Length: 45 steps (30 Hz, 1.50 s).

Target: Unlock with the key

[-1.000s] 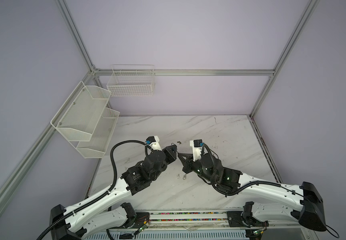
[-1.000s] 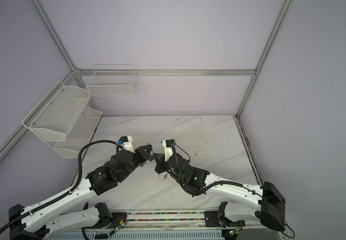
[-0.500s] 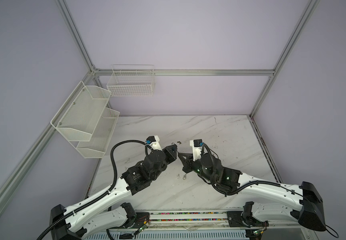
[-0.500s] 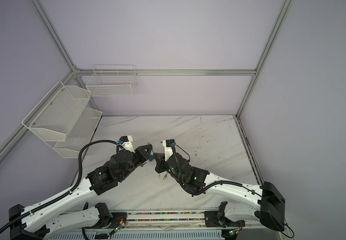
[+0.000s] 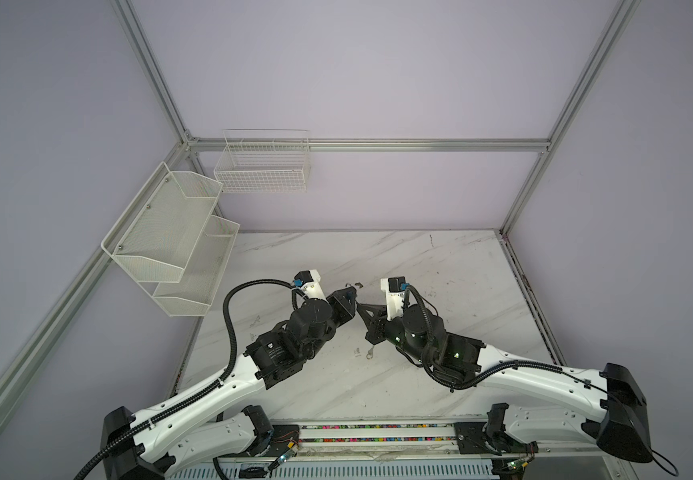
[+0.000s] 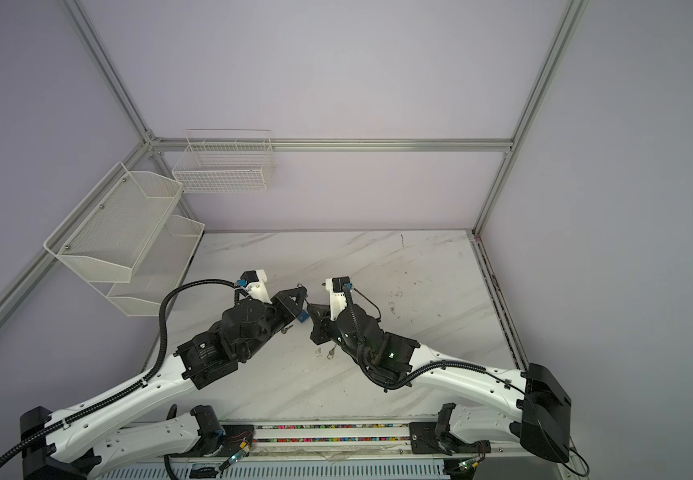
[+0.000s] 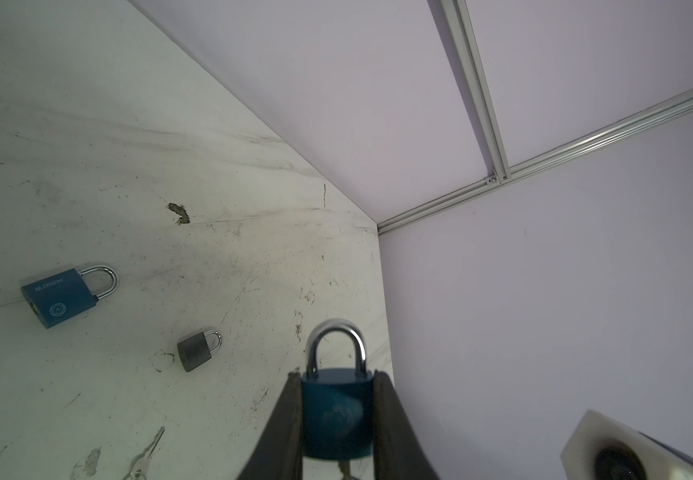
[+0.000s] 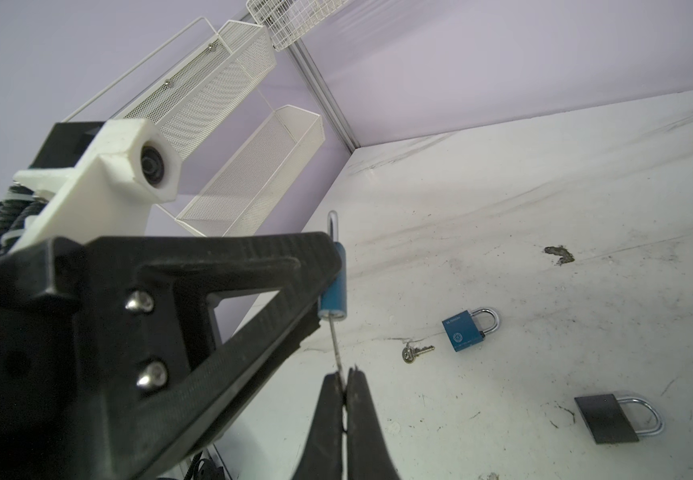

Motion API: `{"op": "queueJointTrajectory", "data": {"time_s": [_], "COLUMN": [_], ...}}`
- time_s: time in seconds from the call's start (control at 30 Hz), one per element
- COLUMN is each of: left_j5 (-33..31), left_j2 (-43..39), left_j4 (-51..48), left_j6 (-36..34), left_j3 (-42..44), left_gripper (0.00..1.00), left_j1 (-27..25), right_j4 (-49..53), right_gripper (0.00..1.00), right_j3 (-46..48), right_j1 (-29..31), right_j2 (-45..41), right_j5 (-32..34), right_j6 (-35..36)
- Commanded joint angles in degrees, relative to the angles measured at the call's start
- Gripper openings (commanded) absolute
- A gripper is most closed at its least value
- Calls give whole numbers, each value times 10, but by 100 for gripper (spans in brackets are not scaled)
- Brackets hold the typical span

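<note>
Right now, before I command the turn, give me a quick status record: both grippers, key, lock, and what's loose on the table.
left gripper: shut on held blue padlock, off the table
right gripper: shut on key
key: blade reaches padlock's underside; insertion depth hidden
shackle: closed, both legs in body
loose on table: second blue padlock, grey padlock, two spare keys
</note>
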<state>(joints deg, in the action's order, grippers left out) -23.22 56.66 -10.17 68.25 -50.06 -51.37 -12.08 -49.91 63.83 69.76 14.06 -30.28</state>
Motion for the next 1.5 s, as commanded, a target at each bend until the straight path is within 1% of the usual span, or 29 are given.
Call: {"op": "queueJointTrajectory", "data": {"time_s": [0.0, 0.07, 0.2, 0.27, 0.33, 0.43, 0.53, 0.6, 0.63, 0.73, 0.87, 0.97, 1.03, 1.1, 1.23, 1.3, 1.47], "left_j5": [33, 34, 37, 30, 18, 16, 12, 12, 12, 13, 26, 45, 56, 52, 31, 14, -2], "left_j2": [-9, -7, -5, -3, 2, 7, 15, 17, 18, 20, 27, 29, 31, 30, 27, 28, 28], "left_j4": [22, 23, 23, 16, -18, -24, -33, -26, -22, -3, -2, -2, -15, -51, -93, -105, -96], "left_j6": [57, 64, 79, 69, 64, 54, 48, 42, 38, 9, 0, 1, -14, -25, -52, -52, -56], "left_j3": [-19, -19, -18, -20, -32, -37, -48, -57, -61, -70, -65, -55, -57, -66, -76, -75, -73], "left_gripper": [0, 0, 0, 0, 0, 0, 0, 0, 0, 0, 0, 0, 0, 0, 0, 0, 0], "left_j1": [-6, -6, -9, -10, -10, -13, -13, -13, -14, -18, -22, -25, -25, -27, -28, -29, -29], "right_j4": [-73, -110, -129, -140, -138, -125, -123, -83, -73, -72, -76, -73, -74, -73, -37, -22, -22], "right_gripper": [0, 0, 0, 0, 0, 0, 0, 0, 0, 0, 0, 0, 0, 0, 0, 0, 0], "right_j3": [9, 24, 20, 18, 11, -1, -5, -27, -34, -38, -60, -75, -76, -74, -87, -95, -105], "right_j1": [-2, -2, -2, -2, -2, -2, -2, -2, -2, -3, -14, -26, -46, -69, -74, -74, -74], "right_j2": [-2, -2, 11, 5, -1, -2, 13, 39, 49, 57, 35, 17, 3, -8, -17, -16, -3], "right_j5": [45, 44, 52, 53, 62, 74, 50, 43, 26, -18, -62, -79, -111, -142, -133, -129, -162], "right_j6": [35, 52, 84, 106, 131, 156, 166, 157, 147, 119, 92, 87, 71, 51, 65, 83, 75]}}
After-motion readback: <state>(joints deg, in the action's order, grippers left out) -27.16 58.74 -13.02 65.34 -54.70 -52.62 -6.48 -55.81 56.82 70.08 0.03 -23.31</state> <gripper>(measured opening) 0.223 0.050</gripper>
